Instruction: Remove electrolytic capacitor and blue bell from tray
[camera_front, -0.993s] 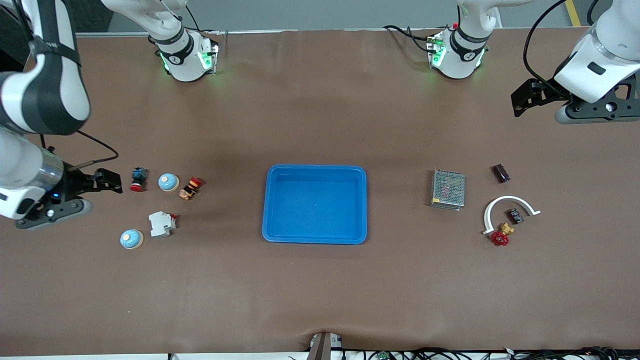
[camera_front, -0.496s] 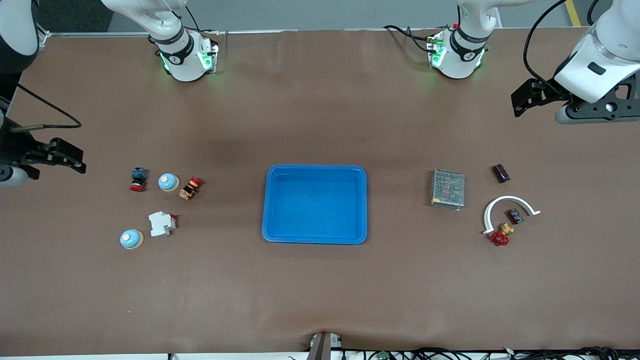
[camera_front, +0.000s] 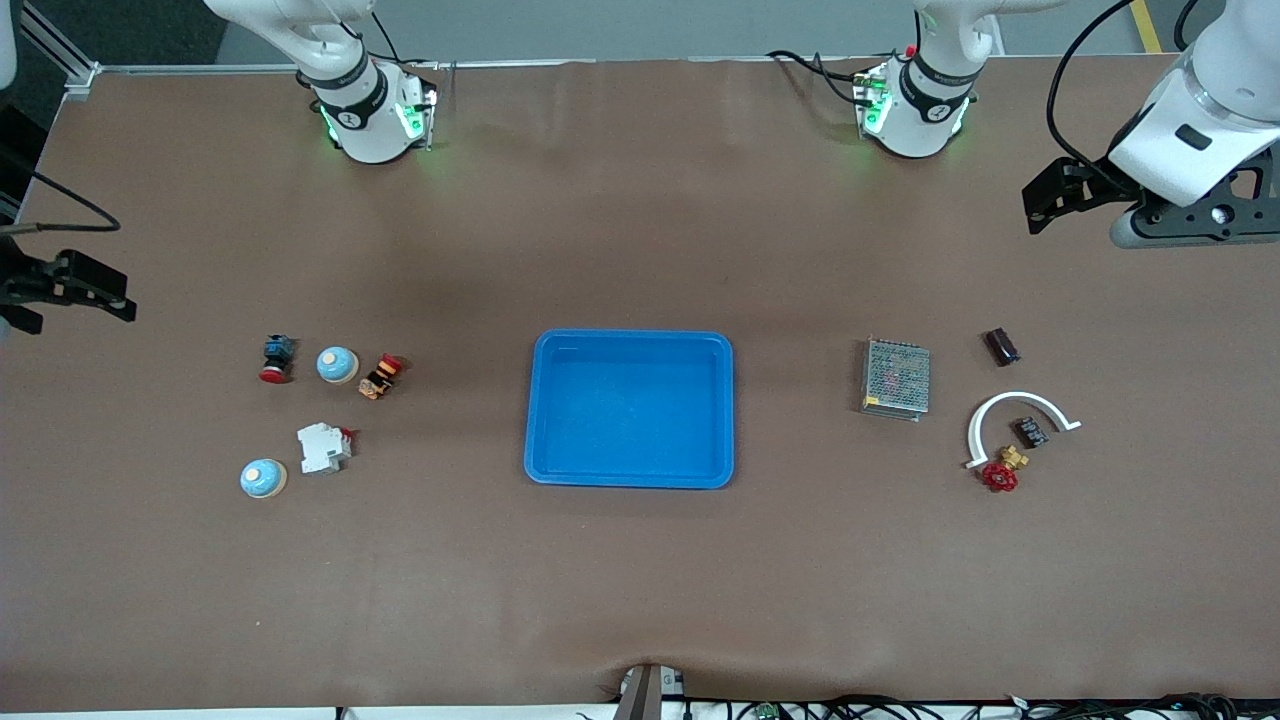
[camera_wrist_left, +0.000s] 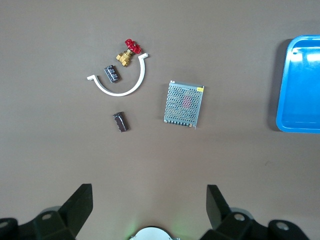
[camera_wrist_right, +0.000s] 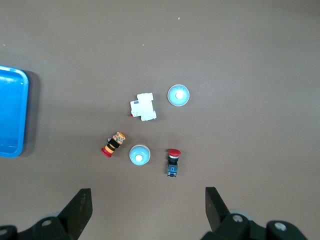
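Two blue bells lie toward the right arm's end of the table: one (camera_front: 337, 364) between two push buttons, the other (camera_front: 263, 478) nearer the front camera. The right wrist view shows both bells (camera_wrist_right: 139, 155) (camera_wrist_right: 178, 95). Two dark capacitors lie toward the left arm's end: one (camera_front: 1002, 346) (camera_wrist_left: 120, 121) on its own, one (camera_front: 1031, 431) (camera_wrist_left: 112, 73) inside a white arc. My right gripper (camera_wrist_right: 147, 197) hangs open and empty, high over the table's edge at its own end. My left gripper (camera_wrist_left: 148, 195) waits open and empty, high over its end, farther from the camera than the capacitors.
An empty blue tray (camera_front: 630, 478) sits mid-table. A red-capped button (camera_front: 276, 358), an orange button (camera_front: 380, 376) and a white breaker (camera_front: 323, 447) lie by the bells. A mesh power supply (camera_front: 896, 378), the white arc (camera_front: 1010, 402) and a red valve (camera_front: 1000, 474) lie by the capacitors.
My right arm has pulled away from the buttons and bells toward its end's table edge, mostly leaving the front view. The left arm and all objects have stayed put.
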